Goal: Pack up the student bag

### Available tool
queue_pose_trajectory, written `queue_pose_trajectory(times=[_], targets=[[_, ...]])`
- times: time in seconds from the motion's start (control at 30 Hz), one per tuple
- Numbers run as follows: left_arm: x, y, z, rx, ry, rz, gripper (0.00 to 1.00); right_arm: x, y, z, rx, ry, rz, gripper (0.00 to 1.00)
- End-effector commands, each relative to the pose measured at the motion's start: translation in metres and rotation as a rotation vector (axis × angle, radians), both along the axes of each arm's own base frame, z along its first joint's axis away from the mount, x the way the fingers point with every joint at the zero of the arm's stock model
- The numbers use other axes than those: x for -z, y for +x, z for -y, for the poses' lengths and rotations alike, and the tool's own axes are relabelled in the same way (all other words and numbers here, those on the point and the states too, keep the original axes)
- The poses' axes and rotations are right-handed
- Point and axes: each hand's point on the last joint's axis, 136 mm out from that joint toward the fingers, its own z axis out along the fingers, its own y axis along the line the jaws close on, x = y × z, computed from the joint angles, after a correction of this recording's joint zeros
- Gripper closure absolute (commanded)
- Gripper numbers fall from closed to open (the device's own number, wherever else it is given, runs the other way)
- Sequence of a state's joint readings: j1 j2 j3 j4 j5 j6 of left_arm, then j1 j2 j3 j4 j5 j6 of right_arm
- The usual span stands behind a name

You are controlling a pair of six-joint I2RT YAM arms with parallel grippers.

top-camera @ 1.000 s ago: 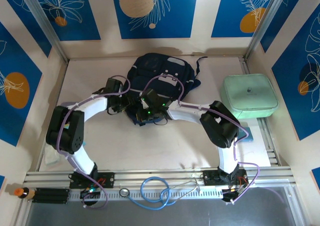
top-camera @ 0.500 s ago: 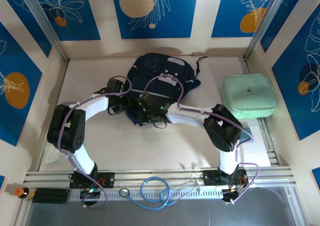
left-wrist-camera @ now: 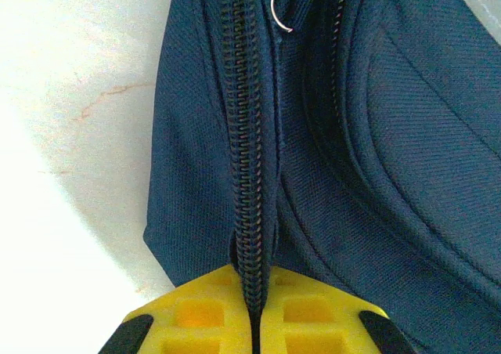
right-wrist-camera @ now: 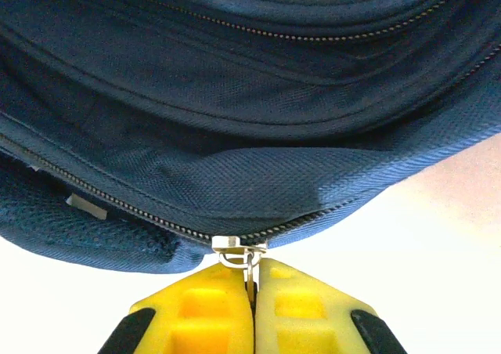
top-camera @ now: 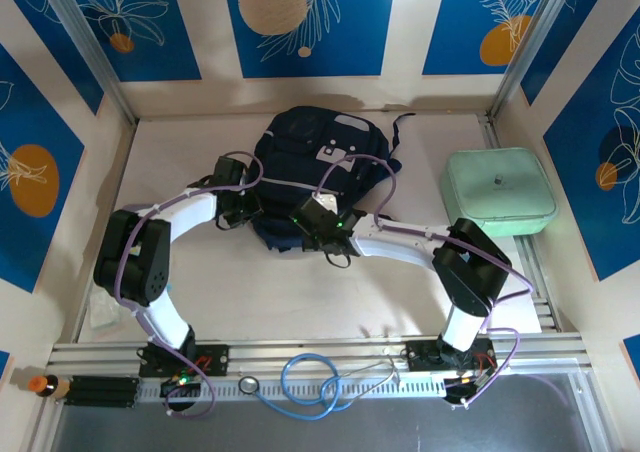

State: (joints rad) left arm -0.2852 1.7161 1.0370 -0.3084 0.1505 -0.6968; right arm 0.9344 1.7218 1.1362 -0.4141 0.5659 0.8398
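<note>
Pinching bag (top-camera: 310, 144) seam (left-wrist-camera: 250, 174) in left gripper (left-wrist-camera: 254, 316), clamping pull (right-wrist-camera: 239, 252) in right gripper (right-wrist-camera: 252, 301); risking pull slipping out, or fabric snagging, if tugging askew.

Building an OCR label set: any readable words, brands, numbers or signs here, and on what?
None readable.
Light grey patches on the student bag: too small to tell if printed.
Small pale tag by the bag's zipper: no legible text.
Blue wall panels: drawings, no words.
</note>
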Motion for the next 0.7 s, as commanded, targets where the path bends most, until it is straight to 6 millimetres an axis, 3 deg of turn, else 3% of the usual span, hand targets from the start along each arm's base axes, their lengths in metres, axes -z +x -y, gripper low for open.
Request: queue_pose_trajectory(times=[0.0, 0.13, 0.3, 0.5, 0.67], targets=[[-0.013, 0.015, -0.023, -0.037, 0.076, 0.075, 1.00, -0.005, -0.003, 0.052, 0.109, -0.111, 0.004, 1.00], [-0.013, 0.014, -0.026, -0.037, 0.075, 0.073, 1.00, -0.009, 0.006, 0.067, 0.098, -0.101, 0.028, 1.00], [-0.015, 0.015, -0.027, -0.036, 0.070, 0.075, 1.00, -0.019, 0.009, 0.067, 0.041, -0.087, 0.061, 1.00], [-0.014, 0.014, -0.031, -0.039, 0.074, 0.074, 1.00, -0.007, 0.019, 0.109, 0.186, -0.097, 0.004, 1.00], [-0.014, 0.015, -0.033, -0.040, 0.071, 0.071, 1.00, -0.003, 0.032, 0.120, 0.145, -0.040, 0.009, 1.00]])
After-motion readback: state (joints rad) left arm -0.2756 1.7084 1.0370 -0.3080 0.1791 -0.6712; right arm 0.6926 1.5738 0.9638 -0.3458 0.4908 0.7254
